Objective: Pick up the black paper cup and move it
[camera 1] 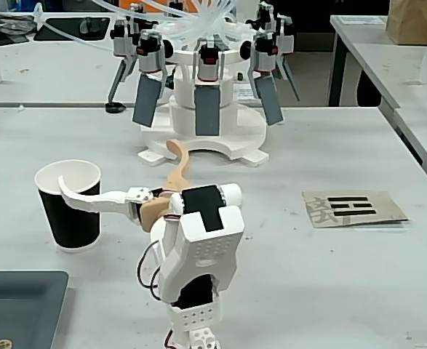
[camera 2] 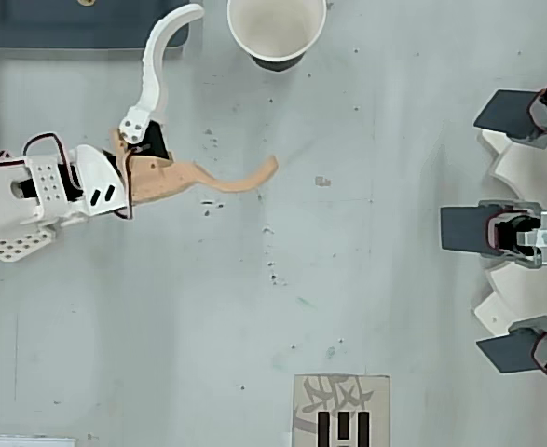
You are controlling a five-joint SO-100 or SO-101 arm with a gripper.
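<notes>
The black paper cup [camera 1: 71, 222] stands upright on the grey table, at the left in the fixed view and at the top edge in the overhead view [camera 2: 276, 28], where its white inside shows. My gripper [camera 2: 234, 87] is open wide just short of it. The white curved finger [camera 2: 152, 70] reaches past the cup's left side in the overhead view, its tip over the dark tray's corner. In the fixed view this finger [camera 1: 89, 200] crosses in front of the cup's wall. The tan finger [camera 2: 226, 180] points out below the cup. Nothing is held.
A dark tray [camera 2: 77, 28] lies at the table corner beside the cup, also seen at the bottom left of the fixed view [camera 1: 17, 305]. A white rig with several grey paddles [camera 1: 206, 102] stands across the table. A printed card [camera 1: 353, 207] lies to the right.
</notes>
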